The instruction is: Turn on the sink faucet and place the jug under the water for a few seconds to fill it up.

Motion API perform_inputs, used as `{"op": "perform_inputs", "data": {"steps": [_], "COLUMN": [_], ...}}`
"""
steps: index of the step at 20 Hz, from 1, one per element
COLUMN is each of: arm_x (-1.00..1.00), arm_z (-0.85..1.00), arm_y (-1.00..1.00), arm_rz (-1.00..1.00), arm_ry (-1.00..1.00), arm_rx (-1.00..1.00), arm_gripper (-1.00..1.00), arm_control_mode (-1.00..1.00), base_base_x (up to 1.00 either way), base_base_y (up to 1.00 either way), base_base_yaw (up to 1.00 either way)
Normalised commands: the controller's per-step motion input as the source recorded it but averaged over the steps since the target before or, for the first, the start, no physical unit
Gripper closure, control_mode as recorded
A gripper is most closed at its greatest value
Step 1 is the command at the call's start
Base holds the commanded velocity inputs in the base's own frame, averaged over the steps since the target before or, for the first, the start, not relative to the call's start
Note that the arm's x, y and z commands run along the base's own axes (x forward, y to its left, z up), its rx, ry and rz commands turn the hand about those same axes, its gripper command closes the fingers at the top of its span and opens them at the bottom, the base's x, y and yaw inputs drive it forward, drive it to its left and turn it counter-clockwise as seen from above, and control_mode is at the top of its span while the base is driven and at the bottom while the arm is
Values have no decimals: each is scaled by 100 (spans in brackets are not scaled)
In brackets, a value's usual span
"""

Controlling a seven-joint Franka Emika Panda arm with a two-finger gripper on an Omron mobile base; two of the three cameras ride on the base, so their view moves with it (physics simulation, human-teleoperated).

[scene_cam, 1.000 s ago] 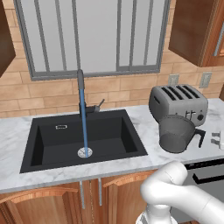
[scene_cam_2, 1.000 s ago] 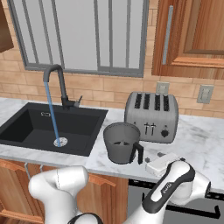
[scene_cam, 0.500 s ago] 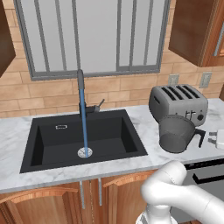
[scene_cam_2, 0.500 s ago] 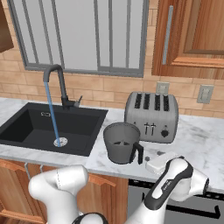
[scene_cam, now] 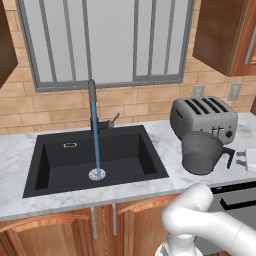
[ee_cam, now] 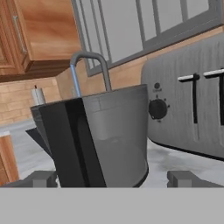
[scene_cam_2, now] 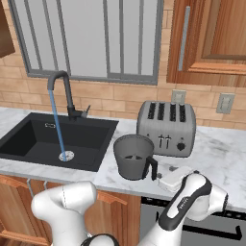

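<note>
Your open gripper [ee_cam: 111, 178] is just short of the jug [ee_cam: 100, 135] (handle facing you); closing off-centre could tip it against the toaster [ee_cam: 192, 100].

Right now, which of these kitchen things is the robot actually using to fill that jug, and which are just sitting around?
Part of the job:
- jug, on the counter
- sink faucet
- water, running
- sink
- gripper, open, facing the jug handle

Just lying about:
- toaster
- wall outlets
- cabinets
</note>
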Motion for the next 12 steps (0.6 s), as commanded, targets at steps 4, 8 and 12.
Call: {"op": "perform_inputs", "data": {"steps": [4, 8, 12], "arm_x": [-2, -11, -4], "arm_z": [0, 0, 0], "arm_y": [18, 26, 22], "arm_rz": [10, 8, 5], "arm_ry": [0, 0, 0], "arm_rx": [0, 0, 0], "arm_gripper": [-100, -100, -100], "arm_control_mode": [-100, -100, -100], "base_base_x": [0, 0, 0], "base_base_y": [0, 0, 0], "base_base_yaw": [0, 0, 0]}}
